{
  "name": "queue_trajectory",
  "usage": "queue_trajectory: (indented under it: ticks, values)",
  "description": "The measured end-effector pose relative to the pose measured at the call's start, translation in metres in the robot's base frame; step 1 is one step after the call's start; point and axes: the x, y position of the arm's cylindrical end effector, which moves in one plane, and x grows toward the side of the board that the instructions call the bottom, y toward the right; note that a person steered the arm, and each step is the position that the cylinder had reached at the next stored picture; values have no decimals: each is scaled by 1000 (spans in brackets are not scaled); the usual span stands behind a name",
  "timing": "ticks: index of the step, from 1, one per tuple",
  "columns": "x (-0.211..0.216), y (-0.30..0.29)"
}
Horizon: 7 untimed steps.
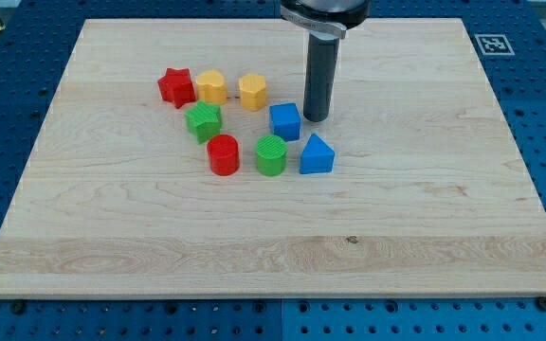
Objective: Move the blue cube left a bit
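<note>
Nearest the frame's bottom edge, the pale wooden counter (273, 256) lies bare, nothing on it until the middle of the picture. Then comes the front row of the cluster: a red cylinder (223, 154), a green cylinder (271, 155) just beside it, and a blue triangular block (317, 154) at the row's right end. One step farther back sits a green star-shaped block (203, 121), and to its right, just above centre frame, the blue cube (285, 121) — that's the one to shift. Behind those, toward the upper left, a red star-shaped block (175, 86), a yellow block (211, 87) and a second yellow block (252, 92) line up.

And there's my tip (316, 117), down on the counter right at the blue cube's right face, touching or a hair off, I can't tell which. The tool is a plain rod, with nothing on it that could part or close.

So I read this as the push lined up and about to begin. The next move calls for a short, straight slide toward frame left, through the cube's middle so it doesn't spin. Keep it brief: the green star-shaped block and the second yellow block sit near on that side.
</note>
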Motion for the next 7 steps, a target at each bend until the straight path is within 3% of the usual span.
queue_trajectory:
  ticks: [4,7]
  values:
    - [7,55]
    - [7,60]
